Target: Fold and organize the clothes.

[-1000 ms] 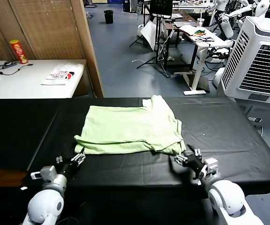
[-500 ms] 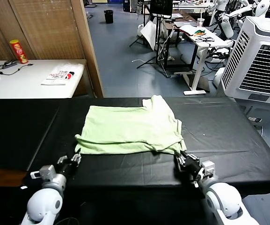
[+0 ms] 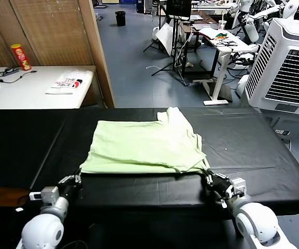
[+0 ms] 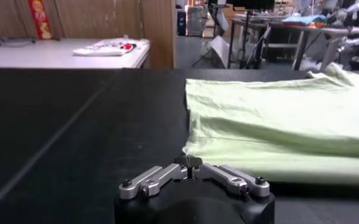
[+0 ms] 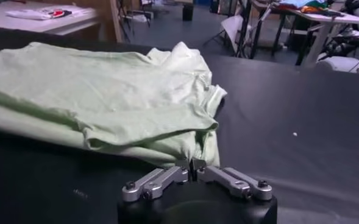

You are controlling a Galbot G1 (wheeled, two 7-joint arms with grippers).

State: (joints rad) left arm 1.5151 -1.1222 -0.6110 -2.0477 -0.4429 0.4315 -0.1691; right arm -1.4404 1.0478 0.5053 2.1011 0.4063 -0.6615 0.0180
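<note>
- The pale light-green, thin-fabric short-sleeved shirt (image 3: 144, 145) lay folded and rumpled on the black surface (image 3: 253, 145).
- The left gripper (image 3: 72, 179) pinched its near left corner, jaws closed.
- The right gripper (image 3: 211, 179) clamped the near right corner.

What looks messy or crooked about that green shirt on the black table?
The shirt lies lopsided: its far corner sticks up past the straight edge, and layers bunch unevenly at the near corner by the right gripper. Both that and the left gripper pinch its near corners.
</note>
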